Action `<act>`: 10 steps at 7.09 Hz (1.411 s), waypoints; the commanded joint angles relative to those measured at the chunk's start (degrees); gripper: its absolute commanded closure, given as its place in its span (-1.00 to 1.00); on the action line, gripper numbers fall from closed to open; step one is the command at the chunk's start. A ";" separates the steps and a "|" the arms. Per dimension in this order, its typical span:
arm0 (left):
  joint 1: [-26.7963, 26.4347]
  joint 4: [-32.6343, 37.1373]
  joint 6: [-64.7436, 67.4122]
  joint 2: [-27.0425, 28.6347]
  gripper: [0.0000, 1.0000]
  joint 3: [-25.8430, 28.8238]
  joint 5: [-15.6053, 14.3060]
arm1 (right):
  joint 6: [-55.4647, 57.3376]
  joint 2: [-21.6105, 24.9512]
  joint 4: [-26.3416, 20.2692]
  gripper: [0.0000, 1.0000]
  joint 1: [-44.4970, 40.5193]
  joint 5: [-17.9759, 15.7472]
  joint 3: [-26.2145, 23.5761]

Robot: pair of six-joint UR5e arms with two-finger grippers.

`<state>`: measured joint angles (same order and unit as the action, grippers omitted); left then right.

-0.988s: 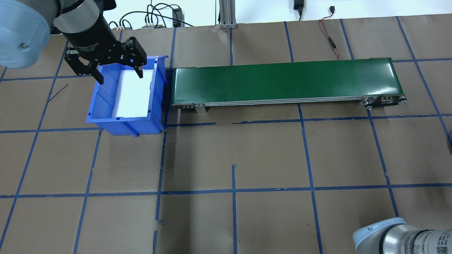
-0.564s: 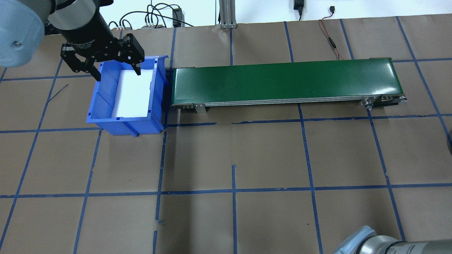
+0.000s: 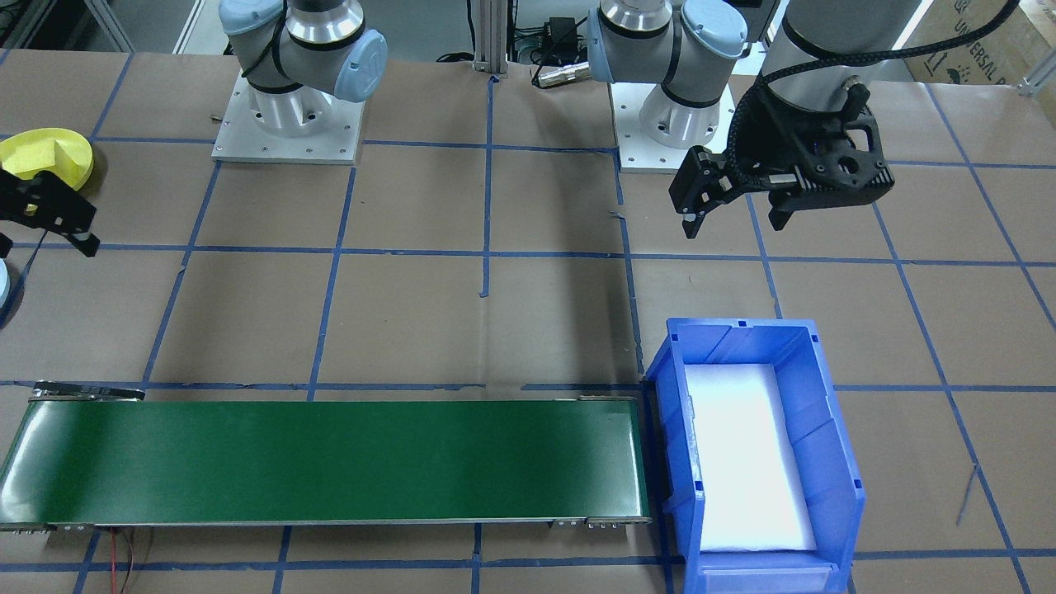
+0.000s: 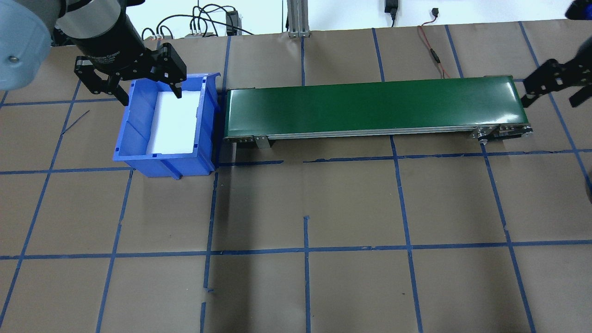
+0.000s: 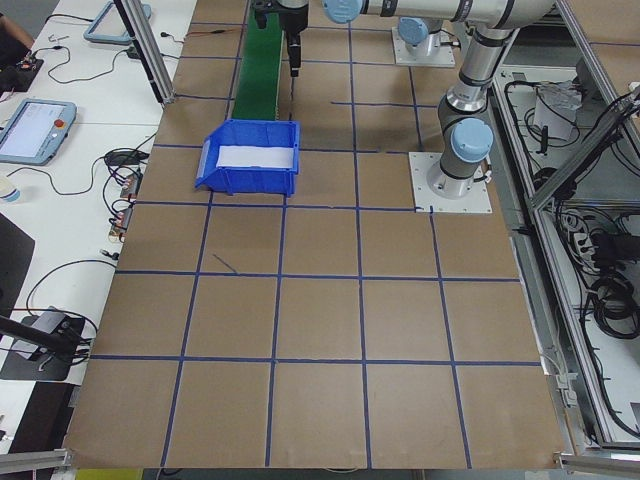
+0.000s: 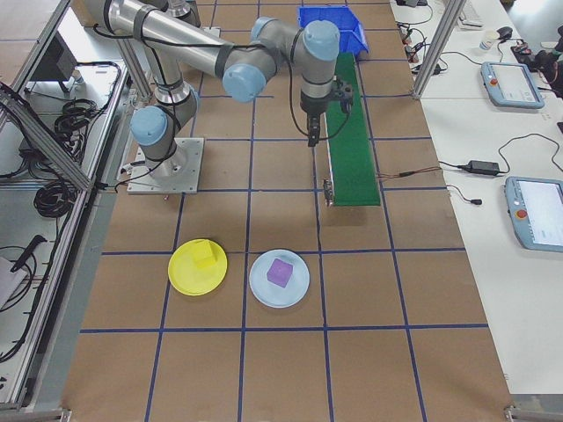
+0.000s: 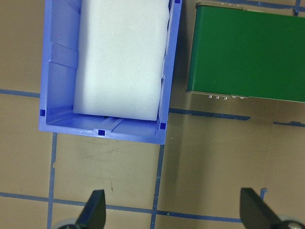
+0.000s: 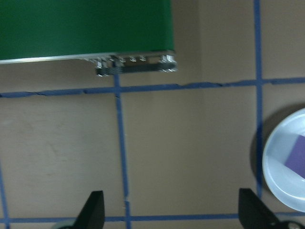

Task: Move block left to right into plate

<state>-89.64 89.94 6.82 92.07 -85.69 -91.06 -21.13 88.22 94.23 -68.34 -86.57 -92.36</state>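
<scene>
Left gripper (image 4: 131,88): jaws spread, empty, hovering near the blue bin (image 4: 164,127).
Right gripper (image 4: 552,88): newly arrived at the conveyor (image 4: 370,108) end, jaws open.
Yellow plate (image 6: 198,267): well behind those jaws, holding a yellow block (image 6: 205,256). Delivery looks done.

White lettering on the black body of the left gripper (image 4: 131,92) in the overhead view is partly readable, ending in "Gripper"; the words before it are too small to make out. In the front-facing view, a cardboard box (image 3: 973,41) at the top right corner carries print reading roughly "UNIVERSAL R…", cut off at the frame edge. No other text, numbers or signs can be read.
</scene>
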 commanded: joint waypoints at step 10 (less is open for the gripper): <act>4.72 -1.78 -5.13 0.39 -1.00 -0.62 0.09 | 16.73 -0.33 -14.94 -1.00 -21.40 -4.66 11.77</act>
